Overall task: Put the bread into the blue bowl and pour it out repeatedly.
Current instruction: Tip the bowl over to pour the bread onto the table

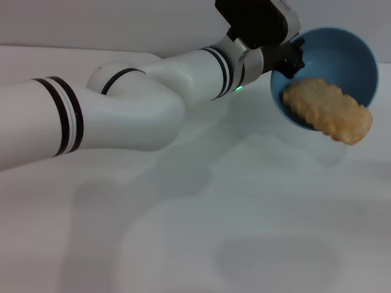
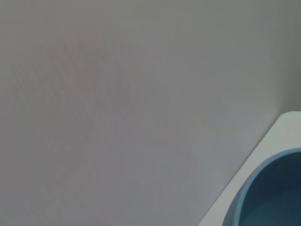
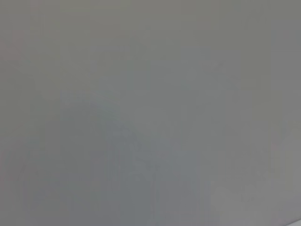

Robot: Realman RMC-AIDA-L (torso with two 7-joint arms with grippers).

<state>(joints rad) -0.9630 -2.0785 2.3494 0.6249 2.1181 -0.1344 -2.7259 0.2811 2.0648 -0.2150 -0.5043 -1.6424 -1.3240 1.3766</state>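
**Observer:** Which arm is working, and where is it?

**Me:** My left arm. It reaches across the white table (image 1: 244,244) to the far right, raised well above the surface. My left gripper (image 1: 292,58) is at the near rim of the blue bowl (image 1: 342,49), clamped on that rim; the bowl hangs in the air from it and nothing else carries it.

**Observer:** Why that tilt?

**Me:** To pour, I judge. The bowl is tipped hard on its side, its mouth facing toward the camera and down, so the contents can slide out over the low lip.

**Observer:** And the bread?

**Me:** The bread (image 1: 328,111) lies across the low lip, one end inside against the wall, the other end past the rim over open table. It looks close to dropping. It hasn't landed.

**Observer:** How does it look?

**Me:** Long oval loaf, tan to golden, lumpy surface with shallow ridges, a darker orange tinge at the end hanging out. The bowl is glossy light blue, with smooth walls.

**Observer:** Your own wrist camera?

**Me:** A slice of blue rim (image 2: 263,193) in one corner, otherwise plain grey.

**Observer:** The right arm?

**Me:** Not in the head view. Its wrist picture shows blank grey.
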